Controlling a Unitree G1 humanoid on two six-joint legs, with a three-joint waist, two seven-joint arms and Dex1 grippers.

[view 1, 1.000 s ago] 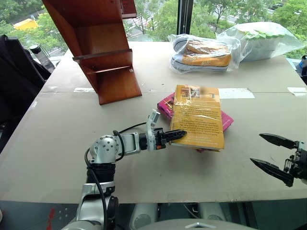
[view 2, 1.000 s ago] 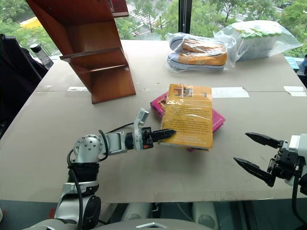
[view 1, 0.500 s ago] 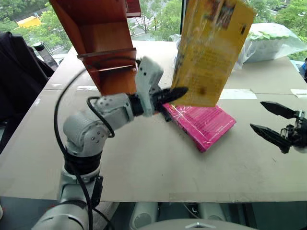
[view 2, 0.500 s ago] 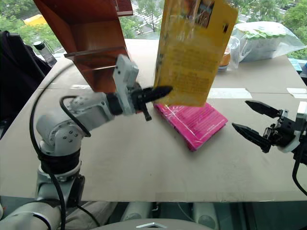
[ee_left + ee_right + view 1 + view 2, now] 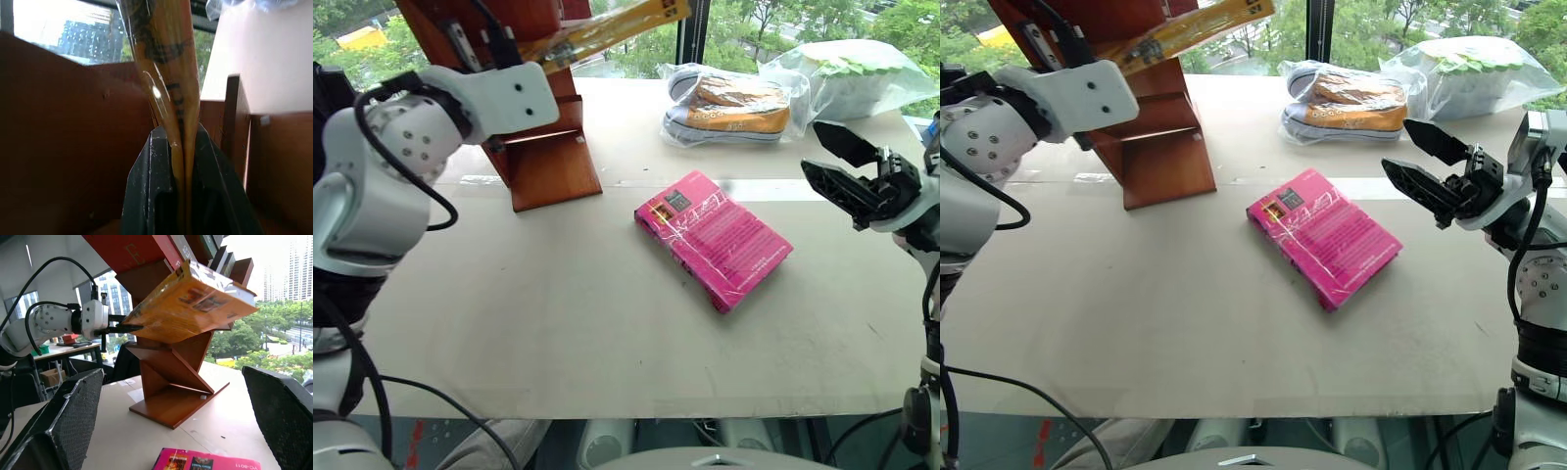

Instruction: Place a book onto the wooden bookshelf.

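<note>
Up high, the left gripper [image 5: 183, 161] is pinching the book [image 5: 607, 29]. Its two black fingers [image 5: 151, 186] are pressing tight on the book's thin edge, with shiny wrap crinkling between them. The book is hanging in the air, well above the table [image 5: 558, 323]. It is lying nearly flat and tilting a little, with its far end sticking out past the shelf [image 5: 543, 147]. From the right wrist view, the book's orange cover [image 5: 190, 308] is facing down and sitting right in front of the shelf's upper ledges. I cannot tell if it is touching the wood.

The shelf is standing at the back left of the table. It is reddish-brown and shiny, and it is leaning with stepped ledges going up.

The right gripper [image 5: 1425, 166] is floating over the right side of the table. Its two black fingers [image 5: 1430, 142] are spread wide apart and are holding nothing. It is pointing toward the middle of the table.

A pink book [image 5: 715, 238] is lying flat on the table, near the middle, in shiny wrap too. It is well apart from both grippers.

Behind it, an orange shoe in a clear bag [image 5: 729, 103] is resting by the window. Another clear bag [image 5: 847, 78] with something white and green inside is sitting just beside it.
</note>
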